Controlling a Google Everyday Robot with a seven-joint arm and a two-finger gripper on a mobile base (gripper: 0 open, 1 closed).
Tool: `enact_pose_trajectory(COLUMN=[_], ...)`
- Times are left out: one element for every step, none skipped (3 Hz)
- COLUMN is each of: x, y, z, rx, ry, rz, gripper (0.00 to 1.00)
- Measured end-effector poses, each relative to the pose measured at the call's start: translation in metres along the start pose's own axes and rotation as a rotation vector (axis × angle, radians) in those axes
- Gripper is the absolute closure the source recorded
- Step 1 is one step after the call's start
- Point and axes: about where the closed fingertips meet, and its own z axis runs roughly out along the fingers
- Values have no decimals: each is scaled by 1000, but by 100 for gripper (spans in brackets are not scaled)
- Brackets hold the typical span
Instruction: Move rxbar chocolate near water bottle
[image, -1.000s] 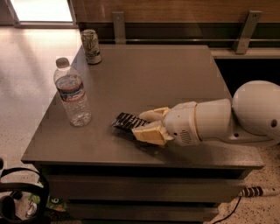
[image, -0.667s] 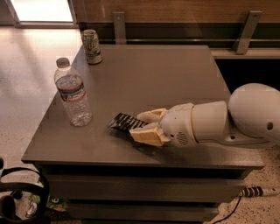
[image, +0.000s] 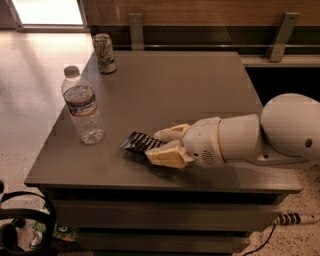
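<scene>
Grey table (image: 200, 90) first: it carries everything, and the bare top between our load and the goal leaves a free path leftward. Our white arm (image: 280, 135) reaches in low from the right, along the near side. The bottle (image: 82, 107) stands upright close to the left edge. The can (image: 104, 52) stands well beyond it at the far left corner, and we judge it plays no part.

The gripper (image: 154, 146) sits low over the front of the table, its two cream fingers parting around one end of the bar (image: 136, 142). The bar's free end pokes out to the left, toward the bottle, with a strip of bare table between them. We cannot tell whether the bar touches the top or hangs just above it.

We judge the carry is nearly done. To finish well we should stay here and open the fingers fully, since the free end is already near the bottle. The bottle looks light and tall, so a nudge could topple it. We should keep short of touching, let the bar go, then back out rightward.
</scene>
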Motion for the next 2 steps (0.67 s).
enact_pose_trajectory(x=[-2, -3], y=[2, 3], z=[1, 1], rx=[-1, -2], ry=[2, 4], rz=[-4, -10], gripper=[20, 0])
